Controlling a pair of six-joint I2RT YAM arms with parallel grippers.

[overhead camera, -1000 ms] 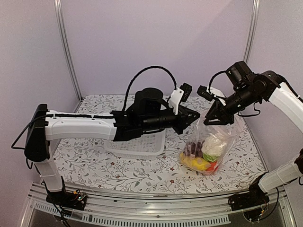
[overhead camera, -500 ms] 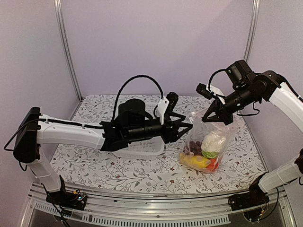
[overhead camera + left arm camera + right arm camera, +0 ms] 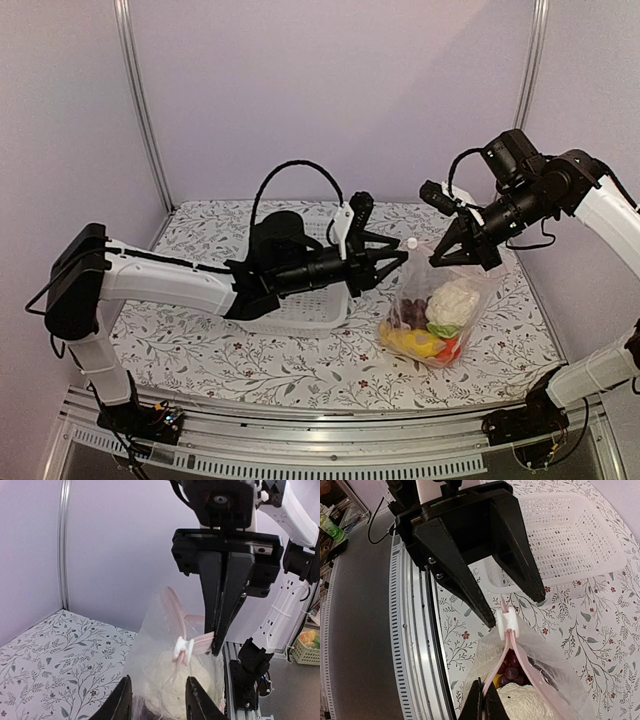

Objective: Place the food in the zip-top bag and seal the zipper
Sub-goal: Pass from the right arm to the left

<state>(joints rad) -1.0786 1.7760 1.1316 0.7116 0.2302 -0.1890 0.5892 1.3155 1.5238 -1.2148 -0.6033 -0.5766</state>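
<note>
Clear, one zip-top bag [image 3: 487,287] of food [image 3: 432,326]; right pincer [image 3: 216,647] pinches its zipper [image 3: 202,642]; left pincer [image 3: 515,611] spread.

Right end effector [image 3: 482,702] has clamped the zipper [image 3: 202,642]; left end effector [image 3: 398,260] reopened.

Both wrist views cut off the bottom of the zip-top bag [image 3: 155,655] (its food [image 3: 170,690] blurs behind the plastic), and the left arm [image 3: 170,280] hides part of the basket [image 3: 300,312] beside it.
</note>
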